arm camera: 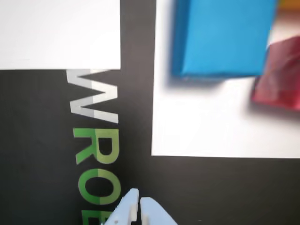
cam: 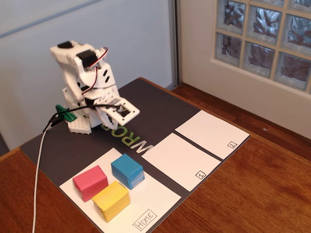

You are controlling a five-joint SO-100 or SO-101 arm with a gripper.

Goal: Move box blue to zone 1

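The blue box sits on the white "Home" panel beside a pink-red block and a yellow block. In the wrist view the blue box lies at the top right, blurred, with the pink-red block to its right. Zone 1, a white panel marked "1", lies bare to the right of the Home panel; its corner shows at the wrist view's top left. My white gripper is folded low near the arm's base, well behind the blocks. Its fingertips rest together, shut and empty, over the dark mat.
A white panel marked "2" lies beyond zone 1. The dark mat carries green and white lettering. A white cable runs down the mat's left side. A wall and glass-block window stand behind the wooden table.
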